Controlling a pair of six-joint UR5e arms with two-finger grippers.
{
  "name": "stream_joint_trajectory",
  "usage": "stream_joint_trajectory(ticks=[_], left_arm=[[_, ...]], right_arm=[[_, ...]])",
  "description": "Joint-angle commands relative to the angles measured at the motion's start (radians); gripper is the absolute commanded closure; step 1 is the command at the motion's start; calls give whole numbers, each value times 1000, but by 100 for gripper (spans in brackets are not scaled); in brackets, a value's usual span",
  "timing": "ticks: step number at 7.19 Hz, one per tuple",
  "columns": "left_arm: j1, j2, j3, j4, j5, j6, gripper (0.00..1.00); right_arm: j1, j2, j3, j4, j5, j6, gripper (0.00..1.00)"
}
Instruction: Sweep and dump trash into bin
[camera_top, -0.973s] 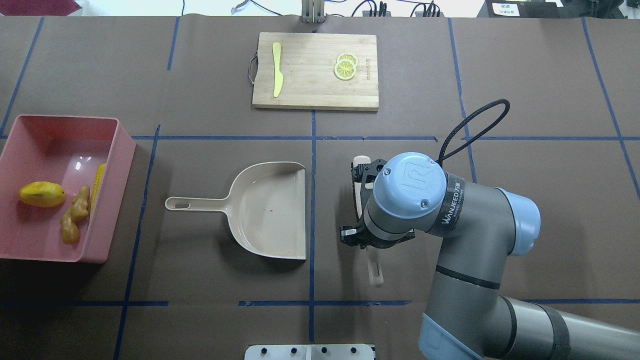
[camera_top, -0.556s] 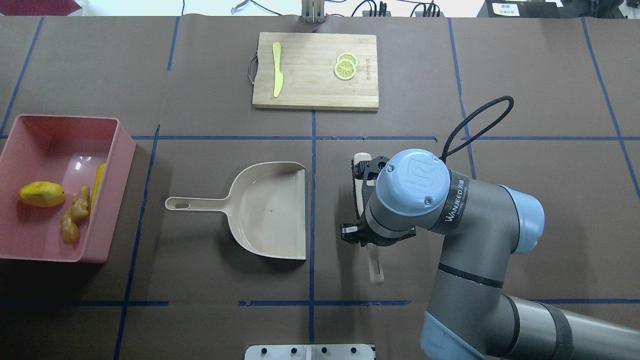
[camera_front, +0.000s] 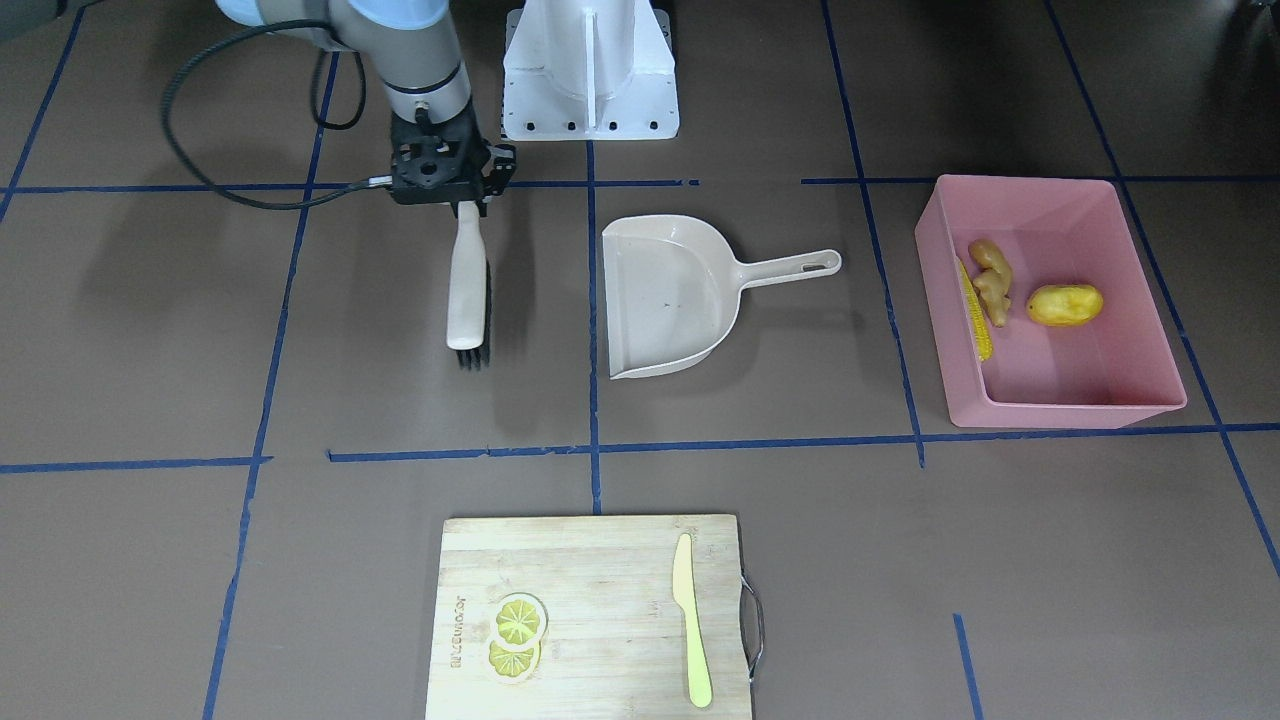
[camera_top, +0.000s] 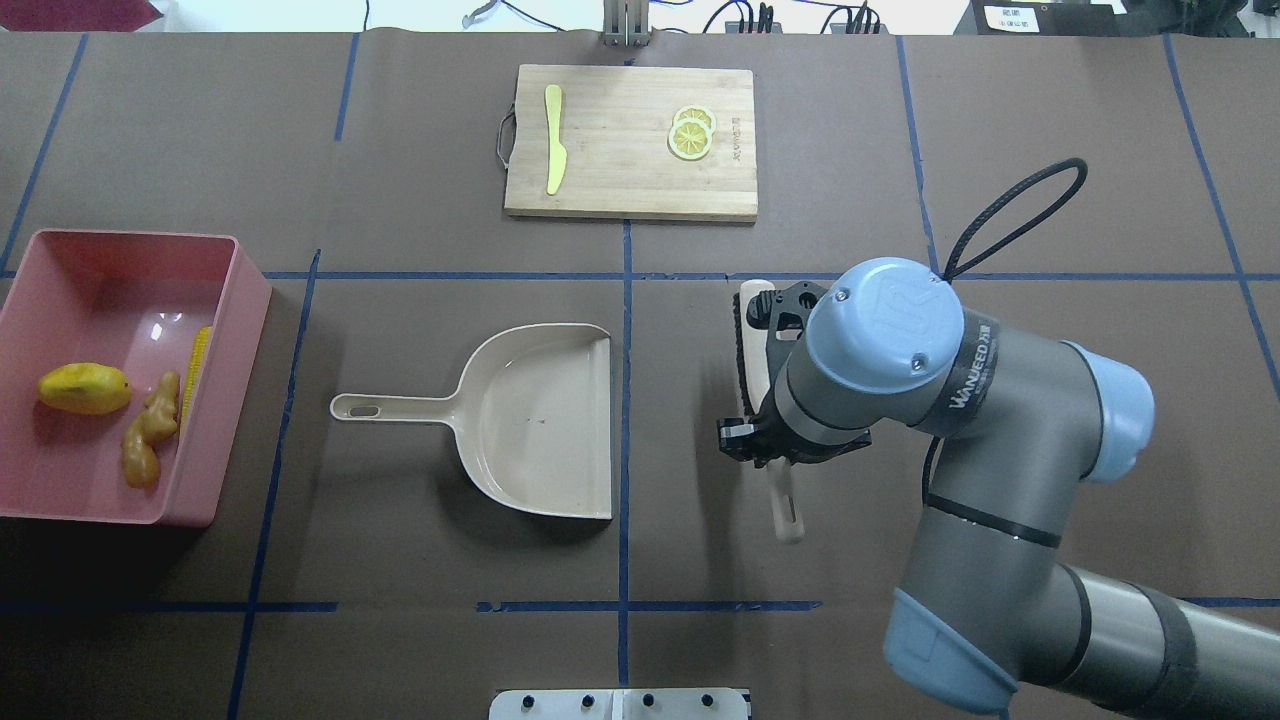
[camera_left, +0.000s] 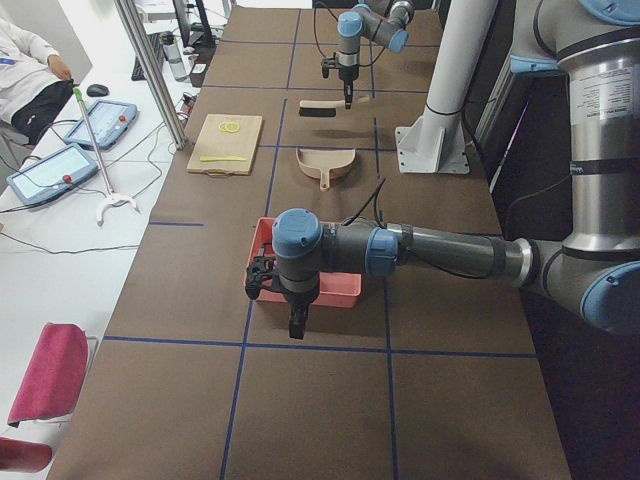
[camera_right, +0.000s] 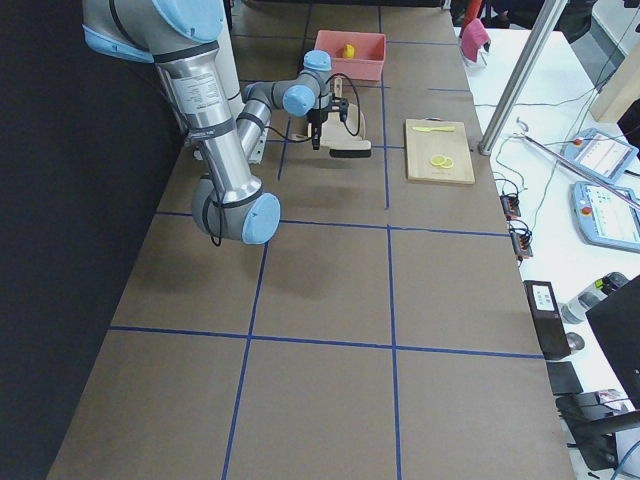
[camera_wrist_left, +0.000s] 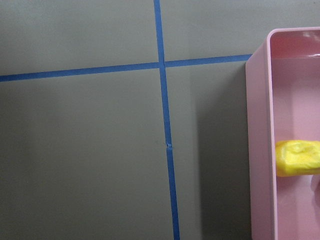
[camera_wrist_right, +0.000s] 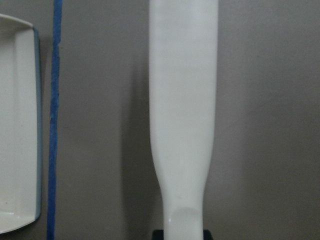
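The pink bin (camera_top: 110, 300) stands at the table's left end and holds the corn cob (camera_top: 197, 372), the yellow potato-like lump (camera_top: 84, 388) and the ginger root (camera_top: 148, 440). My right gripper (camera_front: 462, 205) is shut on the handle of a cream brush (camera_front: 466, 290) with black bristles, held level well above the table, to the right of the beige dustpan (camera_top: 540, 420). The brush handle (camera_wrist_right: 183, 125) fills the right wrist view. My left gripper (camera_left: 292, 325) hangs beside the bin's outer side; I cannot tell whether it is open. Its wrist view shows the bin wall (camera_wrist_left: 257, 150) and the lump (camera_wrist_left: 297, 157).
A wooden cutting board (camera_top: 630, 140) lies at the far middle with a pale yellow knife (camera_top: 553, 140) and lemon slices (camera_top: 692, 133). The dustpan lies flat and empty, its handle pointing toward the bin. Blue tape lines cross the brown table.
My right arm has carried the brush to the right and farther from the robot, away from the dustpan's mouth. The bin, the trash and the dustpan have not moved.
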Motion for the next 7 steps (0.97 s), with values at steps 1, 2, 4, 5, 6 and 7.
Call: stream_joint_trajectory(ticks=[1, 2, 4, 5, 6, 7], left_arm=[[-3, 20, 1, 10, 36, -1, 0], [0, 20, 4, 8, 36, -2, 0], [0, 23, 8, 2, 33, -6, 0], [-2, 25, 1, 5, 23, -4, 0], [0, 25, 2, 7, 7, -6, 0], [-2, 26, -4, 7, 3, -6, 0]], right_arm=[[61, -136, 83, 12, 30, -102, 100], [119, -225, 138, 12, 42, -209, 100], [234, -381, 146, 41, 65, -416, 100], [285, -503, 138, 157, 100, -464, 100], [328, -620, 125, 300, 140, -468, 100], [361, -714, 100, 388, 171, -468, 100]])
